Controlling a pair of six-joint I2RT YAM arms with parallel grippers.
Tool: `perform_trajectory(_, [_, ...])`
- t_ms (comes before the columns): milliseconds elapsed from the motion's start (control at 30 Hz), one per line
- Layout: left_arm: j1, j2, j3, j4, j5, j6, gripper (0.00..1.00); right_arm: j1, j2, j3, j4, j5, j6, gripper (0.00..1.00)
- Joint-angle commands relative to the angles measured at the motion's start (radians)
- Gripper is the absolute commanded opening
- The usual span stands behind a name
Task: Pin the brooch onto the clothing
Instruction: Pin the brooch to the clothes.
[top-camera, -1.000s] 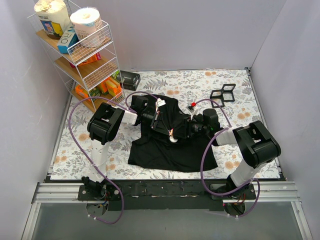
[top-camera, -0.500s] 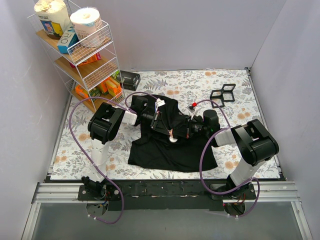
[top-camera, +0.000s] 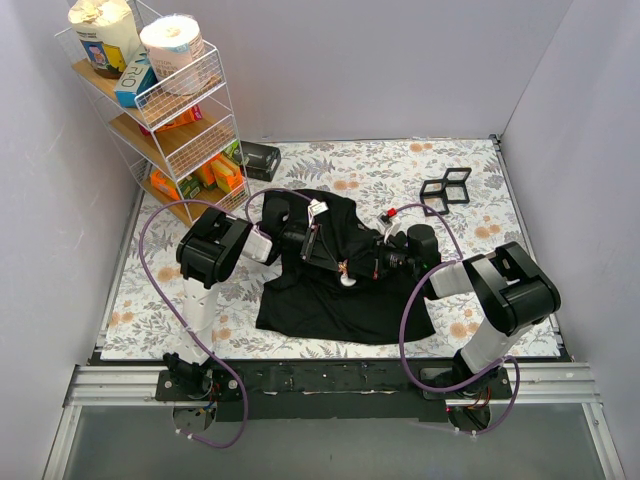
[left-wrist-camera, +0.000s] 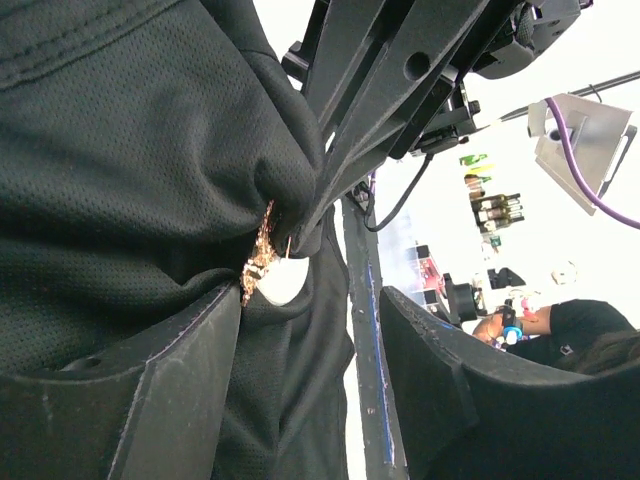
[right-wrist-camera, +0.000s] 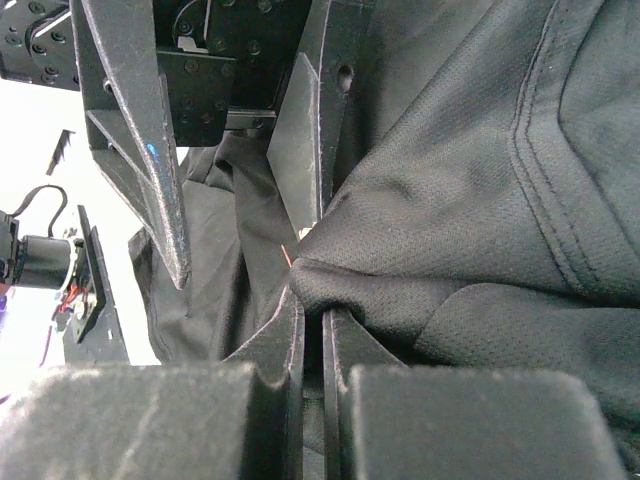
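Presently pinching a raised fold of shirt (right-wrist-camera: 450, 230) in right claw (right-wrist-camera: 311, 312), jaws near shut on the cloth. Holding left claw (left-wrist-camera: 310, 300) wide, gripping nothing. Finding brooch (left-wrist-camera: 262, 262) on that fold, just ahead of left claw, beside right claw's tip; judging both equally near.

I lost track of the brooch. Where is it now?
Top view: the brooch sits at the bunched fold of the black T-shirt, mid-table, between the left pincer and the right pincer.

Brooch (left-wrist-camera: 262, 262) half hidden behind shirt (left-wrist-camera: 120, 170) fold.
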Motion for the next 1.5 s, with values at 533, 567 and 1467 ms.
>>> perform_trajectory(533, [-0.037,-0.048,0.018,-0.251,-0.094,0.244,0.31,-0.001,-0.017,-0.032,0.180,0.038,0.145,0.01])
perform_trajectory(567, [-0.037,-0.050,0.007,-0.216,-0.091,0.215,0.31,-0.001,-0.018,-0.032,0.171,0.037,0.141,0.01])
perform_trajectory(1467, [-0.043,0.012,-0.087,0.366,-0.080,-0.251,0.00,0.000,-0.007,-0.027,0.125,0.035,0.107,0.09])
